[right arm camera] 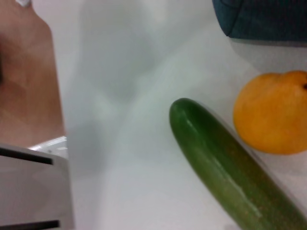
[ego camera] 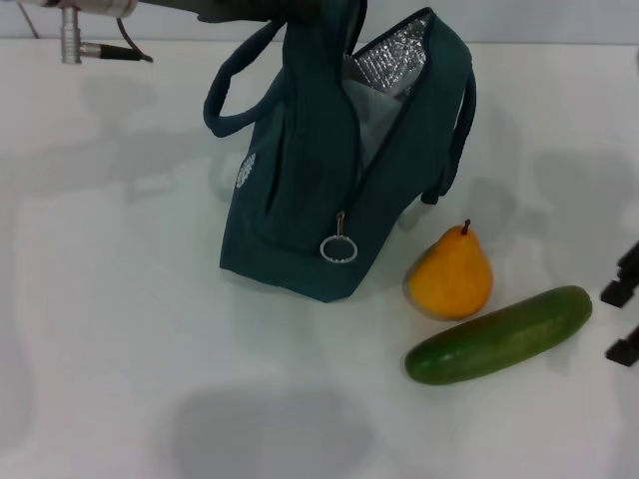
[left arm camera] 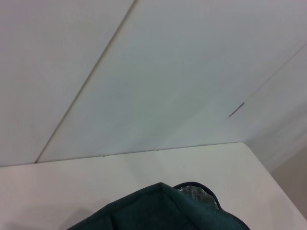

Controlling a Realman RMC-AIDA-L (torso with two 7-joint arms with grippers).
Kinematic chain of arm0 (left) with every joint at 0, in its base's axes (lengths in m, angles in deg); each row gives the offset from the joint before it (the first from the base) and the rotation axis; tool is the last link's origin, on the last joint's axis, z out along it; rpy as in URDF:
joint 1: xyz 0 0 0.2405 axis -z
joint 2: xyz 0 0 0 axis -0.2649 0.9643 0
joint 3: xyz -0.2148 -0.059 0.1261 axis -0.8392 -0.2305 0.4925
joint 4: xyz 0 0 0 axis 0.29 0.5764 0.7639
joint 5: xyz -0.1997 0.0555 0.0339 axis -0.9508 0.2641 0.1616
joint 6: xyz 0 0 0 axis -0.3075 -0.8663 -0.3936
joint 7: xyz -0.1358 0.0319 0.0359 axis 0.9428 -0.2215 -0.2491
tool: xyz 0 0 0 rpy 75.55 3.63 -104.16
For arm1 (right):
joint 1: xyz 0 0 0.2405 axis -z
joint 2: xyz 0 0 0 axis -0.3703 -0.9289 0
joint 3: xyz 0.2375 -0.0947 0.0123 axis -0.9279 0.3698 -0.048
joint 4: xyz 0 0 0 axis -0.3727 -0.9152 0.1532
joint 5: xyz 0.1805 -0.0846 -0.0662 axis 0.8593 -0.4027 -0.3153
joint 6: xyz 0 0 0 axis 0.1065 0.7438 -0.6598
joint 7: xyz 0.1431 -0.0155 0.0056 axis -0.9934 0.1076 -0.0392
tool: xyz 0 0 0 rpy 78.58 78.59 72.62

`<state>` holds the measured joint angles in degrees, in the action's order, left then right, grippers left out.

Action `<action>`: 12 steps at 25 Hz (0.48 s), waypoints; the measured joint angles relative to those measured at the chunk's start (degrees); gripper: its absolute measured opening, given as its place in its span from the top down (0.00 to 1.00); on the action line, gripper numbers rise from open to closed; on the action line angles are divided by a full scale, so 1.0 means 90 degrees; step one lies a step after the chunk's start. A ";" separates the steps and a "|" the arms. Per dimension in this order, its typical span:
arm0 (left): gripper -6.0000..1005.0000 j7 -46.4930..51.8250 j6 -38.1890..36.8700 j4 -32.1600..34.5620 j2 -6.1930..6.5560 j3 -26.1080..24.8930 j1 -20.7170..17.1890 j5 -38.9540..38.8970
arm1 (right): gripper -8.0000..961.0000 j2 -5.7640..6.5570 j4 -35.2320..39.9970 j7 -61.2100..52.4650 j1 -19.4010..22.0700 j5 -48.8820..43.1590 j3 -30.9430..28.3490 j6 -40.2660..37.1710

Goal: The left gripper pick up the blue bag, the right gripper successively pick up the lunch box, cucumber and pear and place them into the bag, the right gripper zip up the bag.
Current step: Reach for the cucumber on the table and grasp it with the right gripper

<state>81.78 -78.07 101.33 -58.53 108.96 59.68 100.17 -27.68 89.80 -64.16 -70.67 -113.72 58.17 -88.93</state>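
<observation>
Nearest on the white bench [ego camera: 120,329], the cucumber [ego camera: 499,336] is lying flat, with the pear [ego camera: 452,274] sitting just behind it, almost touching. Behind them the blue bag [ego camera: 329,170] is leaning, its mouth open and silver lining showing. At the right edge, the right end effector [ego camera: 624,319] is only peeking in. I cannot tell how the left end effector is standing, but the right one is open.
</observation>
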 joint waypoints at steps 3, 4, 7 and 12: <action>0.92 -0.0066 0.0000 -0.0043 -0.0015 0.0006 -0.0003 -0.0037 | 0.26 -0.0026 0.0008 -0.0006 -0.0005 -0.0009 0.0366 0.0414; 0.92 -0.0085 0.0000 -0.0051 -0.0017 0.0010 -0.0003 -0.0048 | 0.26 -0.0028 0.0009 -0.0005 -0.0002 -0.0004 0.0460 0.0547; 0.92 -0.0129 0.0002 -0.0051 -0.0018 -0.0002 -0.0007 -0.0049 | 0.26 -0.0032 0.0006 0.0028 0.0025 0.0018 0.0824 0.0974; 0.92 -0.0201 0.0083 -0.0051 -0.0014 -0.0005 -0.0026 -0.0050 | 0.27 -0.0057 -0.0091 0.0047 0.0036 0.0036 0.1409 0.1506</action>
<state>79.97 -77.32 100.87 -58.65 108.92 59.45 99.71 -28.19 88.98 -63.74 -70.35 -113.40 70.86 -75.38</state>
